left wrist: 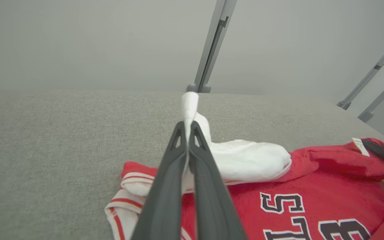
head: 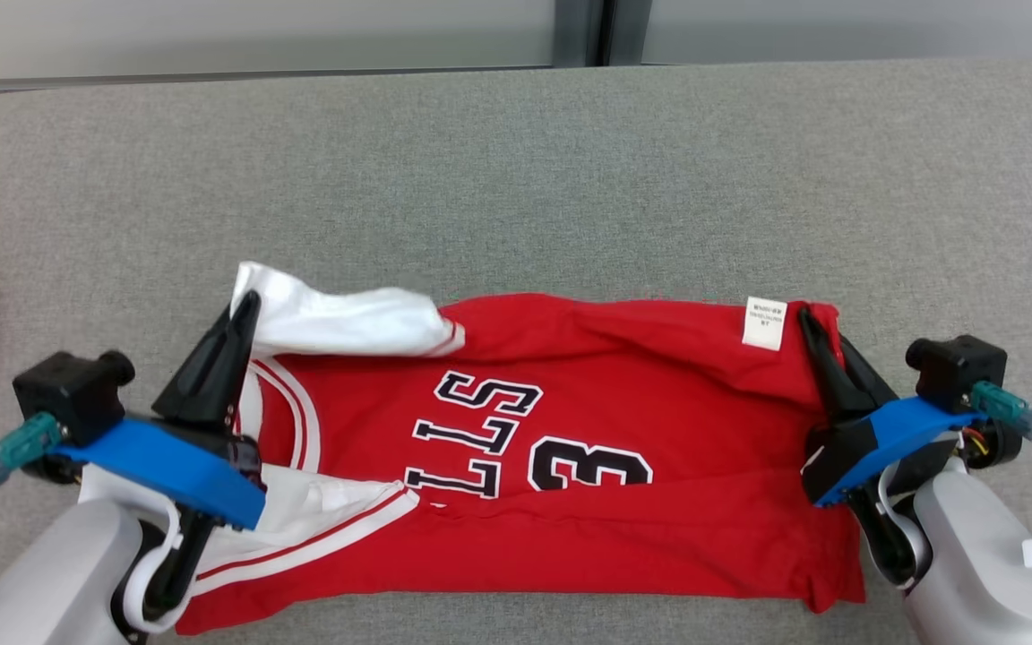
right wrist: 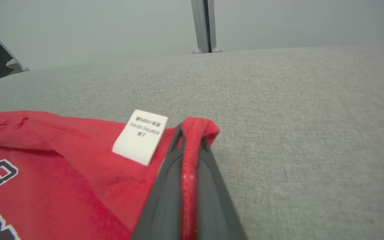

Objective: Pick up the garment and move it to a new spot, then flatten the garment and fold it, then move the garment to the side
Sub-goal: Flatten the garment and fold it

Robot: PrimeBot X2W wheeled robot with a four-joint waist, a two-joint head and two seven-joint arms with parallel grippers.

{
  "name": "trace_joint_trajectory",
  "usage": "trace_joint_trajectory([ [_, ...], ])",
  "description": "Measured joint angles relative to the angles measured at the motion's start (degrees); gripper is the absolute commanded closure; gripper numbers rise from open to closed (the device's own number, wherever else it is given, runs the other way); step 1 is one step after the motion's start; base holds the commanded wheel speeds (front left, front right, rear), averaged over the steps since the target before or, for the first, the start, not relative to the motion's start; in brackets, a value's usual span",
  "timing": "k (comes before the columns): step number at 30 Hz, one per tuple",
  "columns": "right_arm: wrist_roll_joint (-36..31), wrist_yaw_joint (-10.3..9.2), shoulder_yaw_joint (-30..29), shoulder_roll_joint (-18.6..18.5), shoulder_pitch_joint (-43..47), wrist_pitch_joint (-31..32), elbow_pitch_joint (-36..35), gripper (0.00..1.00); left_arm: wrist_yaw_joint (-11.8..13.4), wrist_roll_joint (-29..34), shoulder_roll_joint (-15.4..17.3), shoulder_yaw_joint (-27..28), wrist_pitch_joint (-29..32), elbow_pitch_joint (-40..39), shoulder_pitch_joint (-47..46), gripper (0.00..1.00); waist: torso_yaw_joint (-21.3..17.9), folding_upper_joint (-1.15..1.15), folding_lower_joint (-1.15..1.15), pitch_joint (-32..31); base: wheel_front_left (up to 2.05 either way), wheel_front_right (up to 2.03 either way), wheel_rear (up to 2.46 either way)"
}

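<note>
Both far corners of the jersey [head: 623, 376] on the desk [head: 516, 161] are pinched tight, white cloth in your closed left claw [head: 247, 305], red in your closed right claw [head: 807, 315], likely so a fold lifts evenly.

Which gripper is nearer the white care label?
Right. The right gripper pinches the jersey just beside the care label; the left gripper grips its white sleeve at the opposite end.

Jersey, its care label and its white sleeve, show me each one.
jersey [head: 731, 448]: head view, red cloth right of the number.
care label [right wrist: 140, 136]: right wrist view, middle of tag.
white sleeve [left wrist: 248, 161]: left wrist view, bunched white cloth.
</note>
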Motion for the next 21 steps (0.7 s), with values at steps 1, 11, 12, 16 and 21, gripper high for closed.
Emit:
trace_joint_trajectory([
  [1,0.1,0.0,-0.2,0.0,0.6,-0.2,-0.2,1.0,0.1,0.0,-0.1,0.4,0.0,-0.2,1.0,1.0,0.1,0.0,0.0,-0.1,0.0,0.0,0.0],
  [11,1.6,0.0,-1.8,0.6,6.6,-1.5,-5.1,1.0,0.1,2.1,-2.6,3.7,0.0,0.4,8.5,1.0,0.4,0.0,0.0,-1.4,0.0,0.0,0.0],
  [12,1.6,0.0,-1.9,0.7,7.5,-1.7,-5.8,1.0,0.1,2.5,-3.0,3.8,0.0,0.8,9.1,1.0,0.5,0.0,0.0,-1.6,0.0,0.0,0.0],
  [16,1.8,0.0,-3.0,1.3,11.3,-1.8,-8.4,1.0,0.0,3.4,-4.5,4.9,0.0,2.3,11.3,1.0,0.6,0.0,0.0,-2.4,0.0,0.0,0.0],
  [21,1.9,0.0,-4.5,2.2,15.7,-1.9,-10.9,1.0,-0.9,4.7,-6.2,6.9,0.0,4.8,13.8,1.0,0.9,0.0,0.01,-3.7,0.0,0.0,0.0],
])
